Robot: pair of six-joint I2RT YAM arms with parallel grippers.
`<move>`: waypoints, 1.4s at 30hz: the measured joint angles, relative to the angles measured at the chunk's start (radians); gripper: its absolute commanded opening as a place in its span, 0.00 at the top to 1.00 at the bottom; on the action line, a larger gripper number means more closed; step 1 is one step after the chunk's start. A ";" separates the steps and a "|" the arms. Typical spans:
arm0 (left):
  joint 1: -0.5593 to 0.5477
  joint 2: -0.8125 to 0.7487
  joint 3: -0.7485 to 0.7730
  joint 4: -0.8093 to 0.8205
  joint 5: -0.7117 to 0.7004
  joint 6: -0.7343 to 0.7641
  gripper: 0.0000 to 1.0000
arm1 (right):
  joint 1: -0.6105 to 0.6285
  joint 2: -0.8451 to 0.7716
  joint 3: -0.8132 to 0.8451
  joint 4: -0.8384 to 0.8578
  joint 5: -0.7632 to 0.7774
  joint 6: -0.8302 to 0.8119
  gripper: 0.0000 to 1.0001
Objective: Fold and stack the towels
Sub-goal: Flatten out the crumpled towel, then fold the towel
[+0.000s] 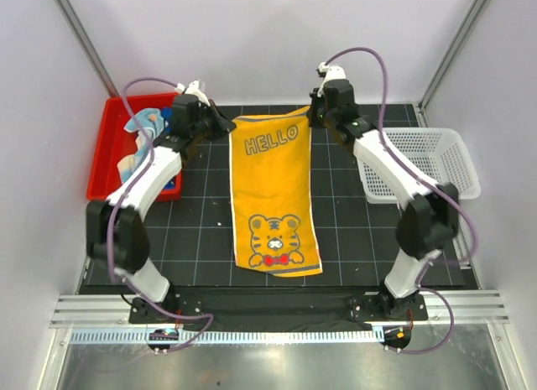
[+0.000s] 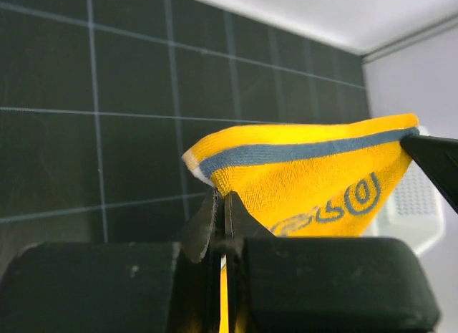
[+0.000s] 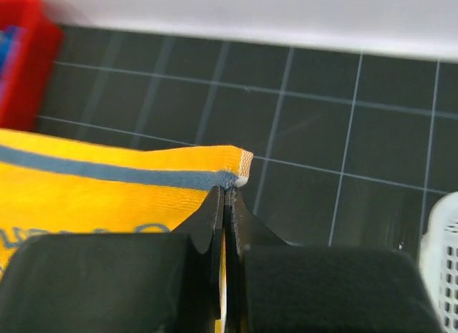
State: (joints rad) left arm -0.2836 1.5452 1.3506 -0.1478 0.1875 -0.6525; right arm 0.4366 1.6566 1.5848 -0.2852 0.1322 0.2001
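Note:
A yellow-orange towel (image 1: 273, 197) with "HELLO" and a tiger cartoon lies lengthwise down the middle of the black grid mat. Its far edge is lifted off the mat. My left gripper (image 1: 228, 127) is shut on the far left corner of the yellow towel (image 2: 300, 175), pinching it just below the blue stripe. On the far right corner of the same towel (image 3: 107, 190) my right gripper (image 1: 312, 115) is shut, its jaws closed at the blue stripe by the white hem. More towels (image 1: 144, 132), pale and blue, lie crumpled in the red tray.
A red plastic tray (image 1: 107, 155) stands at the far left of the mat. At the far right is a white mesh basket (image 1: 436, 159). The white back wall runs close behind both grippers.

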 measured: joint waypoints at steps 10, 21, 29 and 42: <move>0.106 0.626 0.344 0.192 0.160 -0.077 0.97 | -0.107 0.598 0.307 0.106 -0.076 0.026 0.99; 0.124 0.770 0.466 0.308 0.255 -0.135 0.90 | -0.120 0.653 0.360 0.196 -0.098 0.044 0.99; 0.124 0.649 0.240 0.351 0.257 -0.116 0.88 | -0.120 0.518 0.120 0.259 -0.115 0.084 0.99; 0.118 0.381 -0.231 0.509 0.246 -0.129 0.88 | -0.068 0.214 -0.291 0.388 -0.154 0.156 0.99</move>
State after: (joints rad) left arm -0.1658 1.9259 1.1198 0.3607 0.4332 -0.7815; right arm 0.3691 1.8702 1.2942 0.1028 -0.0223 0.3565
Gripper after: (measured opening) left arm 0.124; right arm 0.038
